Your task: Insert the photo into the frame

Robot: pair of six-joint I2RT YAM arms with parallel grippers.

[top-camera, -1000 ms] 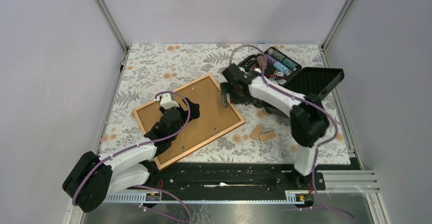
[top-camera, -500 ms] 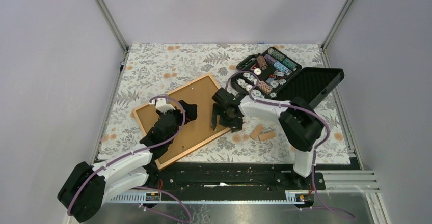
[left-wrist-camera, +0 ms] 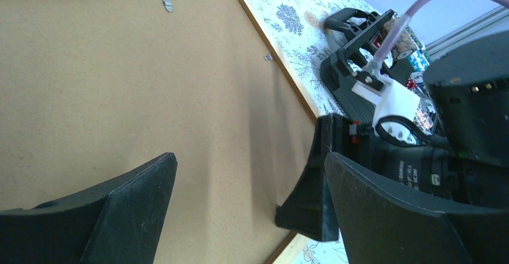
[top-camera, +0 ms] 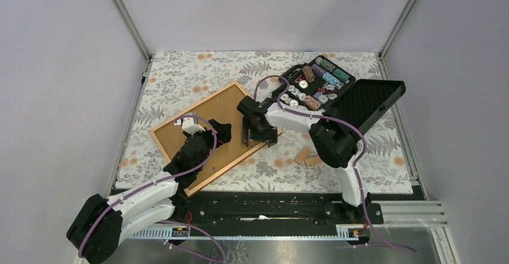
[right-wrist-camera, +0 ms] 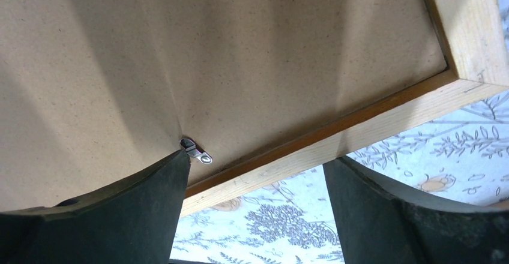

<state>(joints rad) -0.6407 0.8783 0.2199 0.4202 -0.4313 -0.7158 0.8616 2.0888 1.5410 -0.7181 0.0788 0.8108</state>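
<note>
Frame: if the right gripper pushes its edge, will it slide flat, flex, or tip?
Likely stiff: the frame has a solid-looking wooden rail. It probably slides or pivots rather than tips, since it lies flat on the floral mat. The backing board may shift; only small metal tabs seem to hold it.

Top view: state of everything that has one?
frame: lying flat, back up.
backing board: seated inside the frame.
case: lid open.
left hand: open, over the backing board.
right hand: open, astride the frame's edge.
photo: not visible.
</note>
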